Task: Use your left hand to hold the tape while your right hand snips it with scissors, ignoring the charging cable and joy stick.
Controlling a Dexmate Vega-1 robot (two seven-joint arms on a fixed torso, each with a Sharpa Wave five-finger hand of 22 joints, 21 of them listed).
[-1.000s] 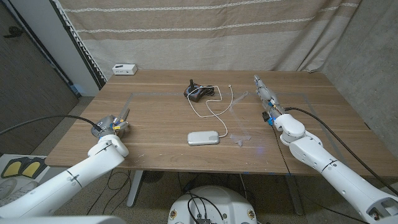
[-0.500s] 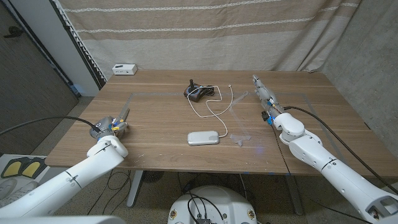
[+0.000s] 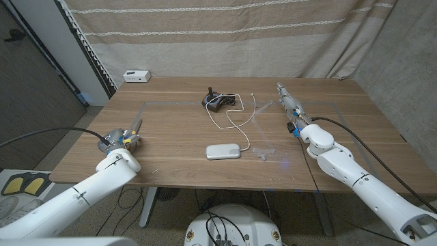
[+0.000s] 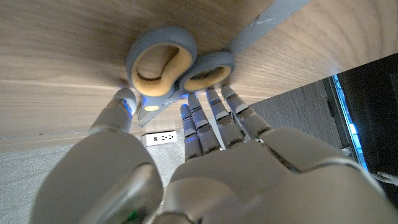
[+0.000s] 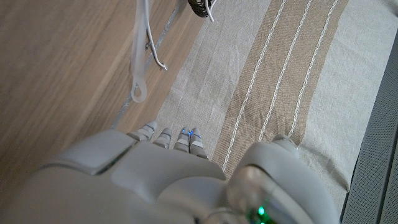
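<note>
Scissors (image 4: 180,65) with grey handles lie on the table at its left side, blade (image 3: 138,124) pointing away from me. My left hand (image 3: 120,139) is at their handles and its fingertips (image 4: 199,102) touch the handle rings without closing on them. A small clear crumpled piece that looks like tape (image 3: 263,152) lies near the front edge, right of the middle. My right hand (image 3: 292,109) stretches out along the table's right side with fingers (image 5: 168,137) straight, holding nothing, well behind that clear piece.
A white flat charger (image 3: 225,151) lies at front centre, its white cable (image 3: 239,117) looping back toward the black joystick (image 3: 217,100). The cable's end (image 5: 138,92) lies just left of my right hand's fingers. A white box (image 3: 136,75) sits at the back left corner.
</note>
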